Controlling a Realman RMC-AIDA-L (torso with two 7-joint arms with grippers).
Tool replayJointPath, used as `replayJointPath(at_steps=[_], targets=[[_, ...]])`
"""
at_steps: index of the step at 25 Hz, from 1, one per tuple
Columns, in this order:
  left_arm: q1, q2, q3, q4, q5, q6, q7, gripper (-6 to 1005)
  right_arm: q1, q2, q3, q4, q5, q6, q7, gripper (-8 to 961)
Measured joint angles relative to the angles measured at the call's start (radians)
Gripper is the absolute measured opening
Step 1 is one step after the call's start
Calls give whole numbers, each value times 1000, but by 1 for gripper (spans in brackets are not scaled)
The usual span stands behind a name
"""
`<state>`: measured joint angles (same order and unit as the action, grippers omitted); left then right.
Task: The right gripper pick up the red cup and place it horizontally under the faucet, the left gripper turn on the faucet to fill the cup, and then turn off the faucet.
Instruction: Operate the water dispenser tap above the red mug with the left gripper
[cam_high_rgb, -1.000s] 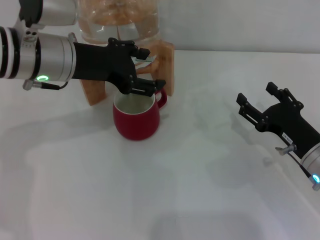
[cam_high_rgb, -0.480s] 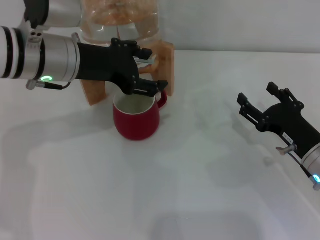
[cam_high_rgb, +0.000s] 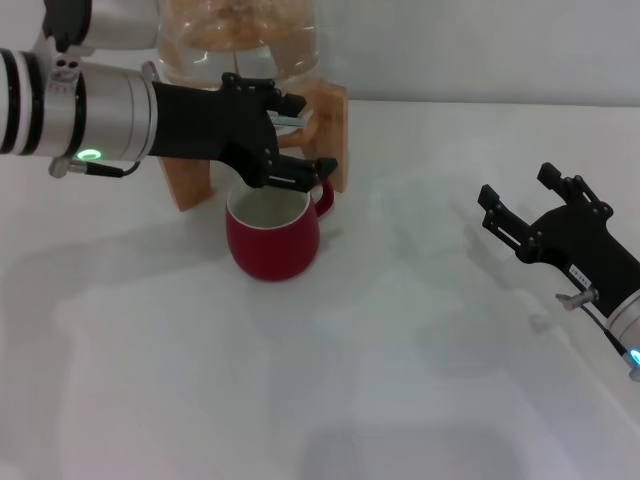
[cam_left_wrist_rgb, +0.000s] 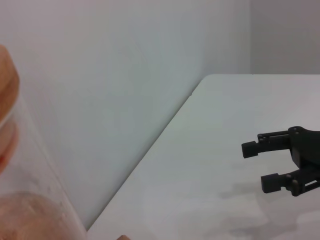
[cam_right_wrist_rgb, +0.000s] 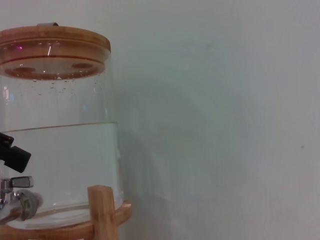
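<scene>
The red cup (cam_high_rgb: 271, 243) stands upright on the white table, right in front of the wooden stand and below the faucet (cam_high_rgb: 291, 121). My left gripper (cam_high_rgb: 300, 137) reaches in from the left and is open, one finger above the faucet's chrome lever and the other by the cup's rim and handle. In the right wrist view the faucet (cam_right_wrist_rgb: 17, 202) shows at the jug's base with a black fingertip (cam_right_wrist_rgb: 14, 156) of the left gripper just above it. My right gripper (cam_high_rgb: 528, 213) rests far right, open and empty; the left wrist view also shows the right gripper (cam_left_wrist_rgb: 268, 164).
The clear water jug (cam_high_rgb: 240, 45) sits on its wooden stand (cam_high_rgb: 337, 128) at the back; it is about half full under a wooden lid (cam_right_wrist_rgb: 52, 42). A white wall rises behind the table (cam_high_rgb: 400, 330).
My left gripper has edged slightly to the right at the faucet. The right gripper and the cup have hardly moved.
</scene>
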<state>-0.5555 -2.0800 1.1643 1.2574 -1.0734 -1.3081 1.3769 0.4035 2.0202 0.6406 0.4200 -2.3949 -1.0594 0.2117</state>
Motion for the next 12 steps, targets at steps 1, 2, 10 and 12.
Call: replayJointPath(at_steps=[1,2,10,12], targets=[[1,0,0,2,2,-2,-3,848,0,0,-1,-1,0,0,0,840],[3,0,0,5,4,-3,-6,847,0,0,-1,-1,0,0,0,840],[12,2,0,0,5,-3,-8,847,3,0,-2,-1,0,-1,0,840],[12,2,0,-3,7,-3,-7,848,4,1,-3,-1,0,-1,0,840]])
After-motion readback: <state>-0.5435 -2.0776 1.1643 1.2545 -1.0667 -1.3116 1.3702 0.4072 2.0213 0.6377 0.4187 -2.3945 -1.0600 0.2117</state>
